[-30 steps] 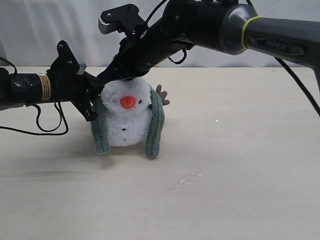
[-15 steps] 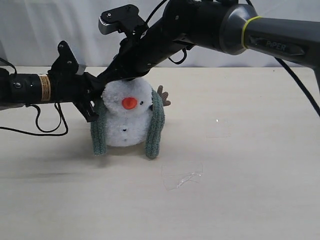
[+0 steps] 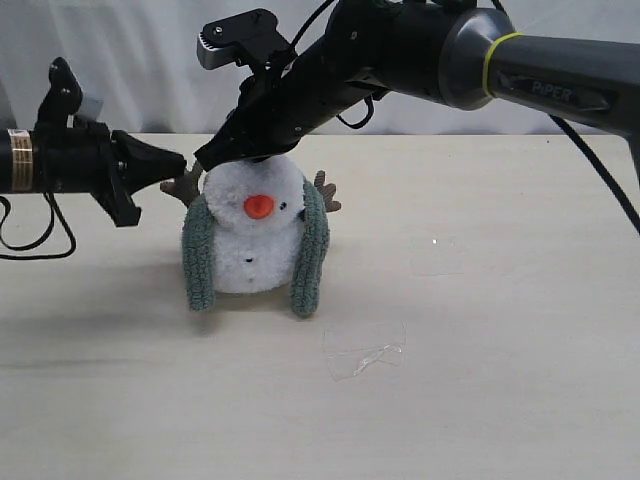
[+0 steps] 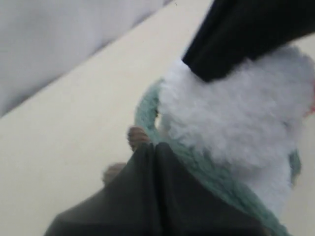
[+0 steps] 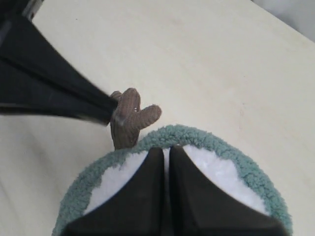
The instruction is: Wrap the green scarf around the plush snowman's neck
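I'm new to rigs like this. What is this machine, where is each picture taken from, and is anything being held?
It is a robot with two arms, each ending in a two-finger gripper. The wide picture comes from a camera off the arms. The other two come from cameras on the wrists, looking along the fingers. On the pale table stands the plush snowman, with the green scarf draped behind its head and hanging down both sides. A scrap of clear film lies nearby. The left gripper is shut beside the snowman's brown twig arm, with nothing visible in it. The right gripper is shut over the top of the head; whether it pinches fluff, I cannot tell.
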Motion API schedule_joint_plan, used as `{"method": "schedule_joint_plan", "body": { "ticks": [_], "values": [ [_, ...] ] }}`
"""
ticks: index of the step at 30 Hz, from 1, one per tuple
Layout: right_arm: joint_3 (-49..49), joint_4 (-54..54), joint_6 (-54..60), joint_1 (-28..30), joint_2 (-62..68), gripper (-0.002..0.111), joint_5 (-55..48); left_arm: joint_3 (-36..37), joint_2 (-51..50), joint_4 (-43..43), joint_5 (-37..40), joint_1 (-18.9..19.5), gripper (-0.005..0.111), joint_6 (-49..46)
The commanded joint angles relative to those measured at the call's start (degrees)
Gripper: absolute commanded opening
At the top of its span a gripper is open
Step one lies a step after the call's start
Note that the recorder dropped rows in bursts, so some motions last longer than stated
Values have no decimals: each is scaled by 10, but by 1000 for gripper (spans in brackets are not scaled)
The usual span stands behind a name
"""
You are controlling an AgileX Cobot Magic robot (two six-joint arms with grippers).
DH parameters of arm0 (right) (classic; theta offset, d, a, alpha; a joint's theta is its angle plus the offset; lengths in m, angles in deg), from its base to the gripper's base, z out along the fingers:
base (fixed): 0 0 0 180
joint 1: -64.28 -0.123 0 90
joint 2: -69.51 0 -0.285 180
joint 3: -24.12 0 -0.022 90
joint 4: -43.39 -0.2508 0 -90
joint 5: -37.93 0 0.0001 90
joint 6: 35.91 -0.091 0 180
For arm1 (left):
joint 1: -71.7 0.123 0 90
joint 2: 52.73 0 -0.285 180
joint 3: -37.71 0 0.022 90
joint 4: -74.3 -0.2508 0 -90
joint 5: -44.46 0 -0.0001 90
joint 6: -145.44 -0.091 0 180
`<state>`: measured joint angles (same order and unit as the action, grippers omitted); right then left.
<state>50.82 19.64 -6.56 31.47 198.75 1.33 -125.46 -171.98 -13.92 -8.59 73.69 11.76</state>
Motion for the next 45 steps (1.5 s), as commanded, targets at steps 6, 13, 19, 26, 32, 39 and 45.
{"method": "schedule_joint_plan", "body": {
  "ticks": [6, 13, 19, 26, 32, 39, 45],
  "values": [
    [0, 9, 4, 0, 1, 18, -10, -2, -28, -91, -25, -5, 0, 109],
    [0, 7, 2, 0, 1, 18, -13, -4, -57, -84, -70, -25, 0, 96],
    [0, 7, 0, 0, 1, 18, -13, -4, -57, -88, -106, -25, 0, 92],
    [0, 7, 0, 0, -8, 24, -13, -4, -57, -90, -107, -25, 0, 94],
    [0, 7, 2, 0, -39, 52, -13, -4, -57, -87, -107, -8, 0, 94],
    [0, 68, -37, 0, -100, 63, -66, -4, -57, -87, -138, 14, 0, 96],
    [-41, 272, -230, 6, -123, 50, -179, -4, -57, -85, -146, 17, 0, 94]
  ]
}}
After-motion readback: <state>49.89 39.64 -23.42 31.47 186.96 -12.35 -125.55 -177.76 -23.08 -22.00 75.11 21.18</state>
